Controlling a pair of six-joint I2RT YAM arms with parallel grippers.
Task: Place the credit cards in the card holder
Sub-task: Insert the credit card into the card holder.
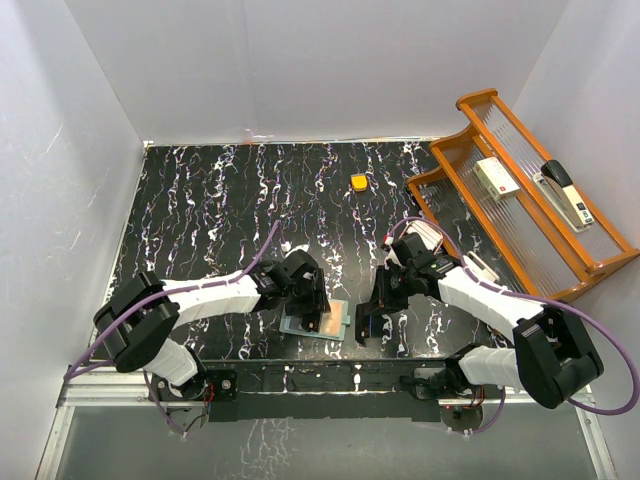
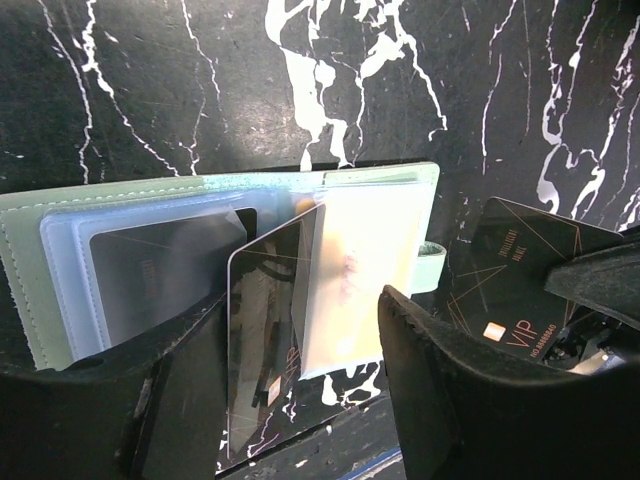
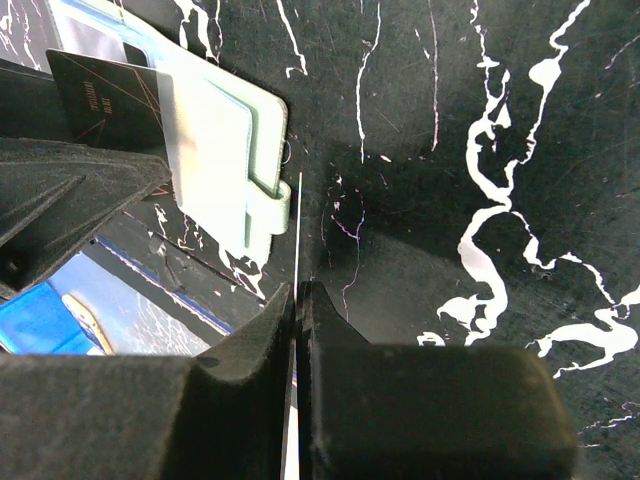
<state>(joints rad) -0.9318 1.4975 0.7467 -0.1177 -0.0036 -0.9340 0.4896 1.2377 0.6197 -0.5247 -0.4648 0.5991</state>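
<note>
The pale green card holder (image 1: 322, 322) lies open near the table's front edge, its clear sleeves showing (image 2: 380, 175). One dark credit card (image 2: 160, 275) sits in a left pocket. Another dark glossy card (image 2: 262, 320) stands tilted between the jaws of my left gripper (image 2: 302, 330). Its left edge rests on the left finger and its right edge is tucked under a cream sleeve (image 2: 360, 270). These jaws stand apart. My right gripper (image 3: 298, 290) is shut on a dark gold-lined card (image 2: 510, 280), seen edge-on (image 3: 298, 220) beside the holder's snap tab (image 3: 270, 215).
A small orange block (image 1: 358, 182) lies at the back of the marbled table. A wooden two-tier rack (image 1: 450, 170) at the right holds a stapler (image 1: 565, 192) and a white box (image 1: 495, 177). White walls enclose the table, and both grippers are close together by the front rail.
</note>
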